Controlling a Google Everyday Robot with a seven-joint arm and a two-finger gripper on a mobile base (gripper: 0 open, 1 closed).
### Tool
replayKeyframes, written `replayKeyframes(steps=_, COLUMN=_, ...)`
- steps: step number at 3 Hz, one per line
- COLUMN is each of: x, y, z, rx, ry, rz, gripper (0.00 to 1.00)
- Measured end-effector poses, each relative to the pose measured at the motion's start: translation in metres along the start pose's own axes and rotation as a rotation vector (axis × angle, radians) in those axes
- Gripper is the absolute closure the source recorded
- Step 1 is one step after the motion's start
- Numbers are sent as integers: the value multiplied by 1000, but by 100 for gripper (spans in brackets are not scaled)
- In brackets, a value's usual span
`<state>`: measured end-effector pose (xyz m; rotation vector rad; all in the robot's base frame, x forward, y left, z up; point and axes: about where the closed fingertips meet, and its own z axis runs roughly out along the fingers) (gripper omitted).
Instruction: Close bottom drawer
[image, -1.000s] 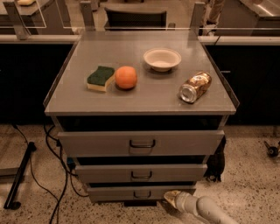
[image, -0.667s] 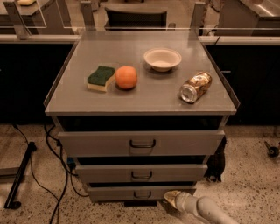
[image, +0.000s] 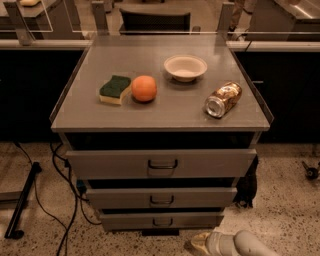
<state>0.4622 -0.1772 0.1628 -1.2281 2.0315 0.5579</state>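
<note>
We see almost nothing moved: our gripper (image: 200, 243), its state we cannot tell, still waits low beside the bottom drawer (image: 162, 220), so closing seems no further along

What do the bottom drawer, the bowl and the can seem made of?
The bottom drawer looks like grey painted metal: a flat matte front with a dark loop handle. The bowl seems paper or plastic, pale and dull; which, I cannot tell. The can, lying on its side, looks like aluminium from its shiny end. The gripper hangs low, in front of that drawer and to its right.
</note>
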Motion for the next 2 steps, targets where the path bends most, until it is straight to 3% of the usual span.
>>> replayKeyframes(steps=1, x=13, y=54, z=-28, rx=-207, ry=34, rz=46, gripper=74)
replayKeyframes(steps=2, x=12, y=58, z=-27, rx=-221, ry=29, rz=46, gripper=51)
